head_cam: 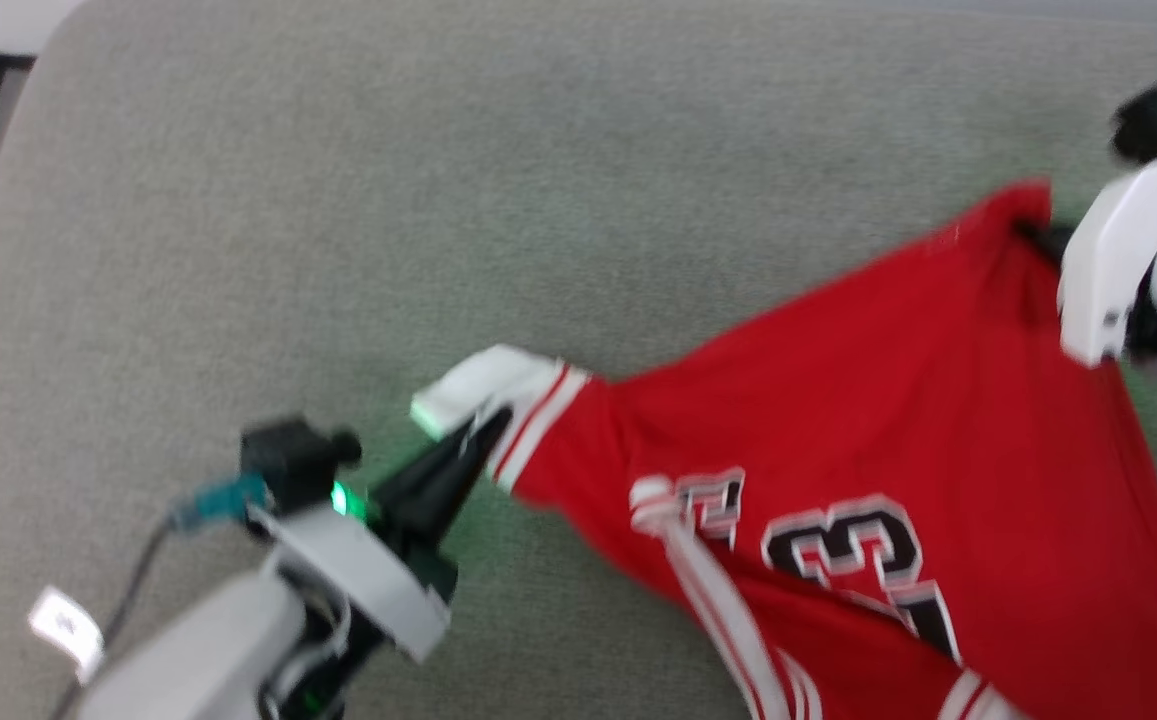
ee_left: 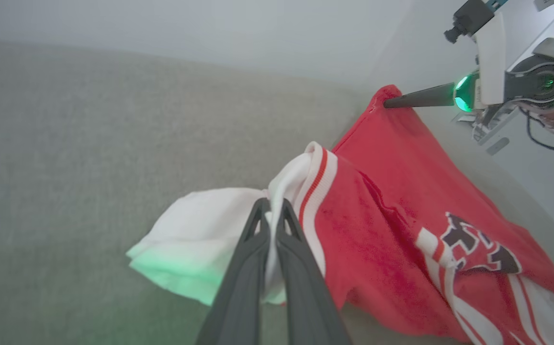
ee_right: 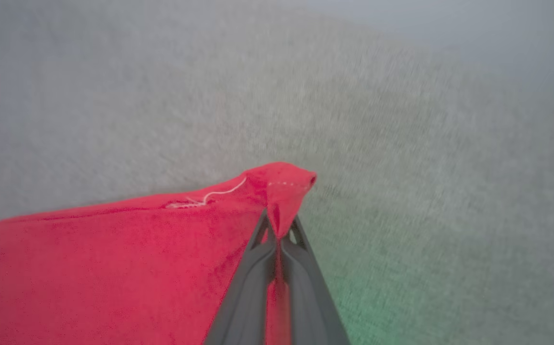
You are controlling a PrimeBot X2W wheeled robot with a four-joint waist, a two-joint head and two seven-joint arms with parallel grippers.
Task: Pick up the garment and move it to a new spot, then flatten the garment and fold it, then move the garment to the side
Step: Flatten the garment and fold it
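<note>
— On the grey fabric surface (head_cam: 438,200), head view: where's the garment (head_cam: 888,420)?
— Right side, numerals up. The left gripper (head_cam: 483,425) pinches its white sleeve (head_cam: 468,390); the right gripper (head_cam: 1038,235) holds the far red corner (head_cam: 1023,200).
— Left wrist view?
— Fingers clamped on the sleeve.
— Right wrist view?
— Closed on that corner.

One garment (head_cam: 898,440) — two claws (head_cam: 486,426) (head_cam: 1030,233)
</note>
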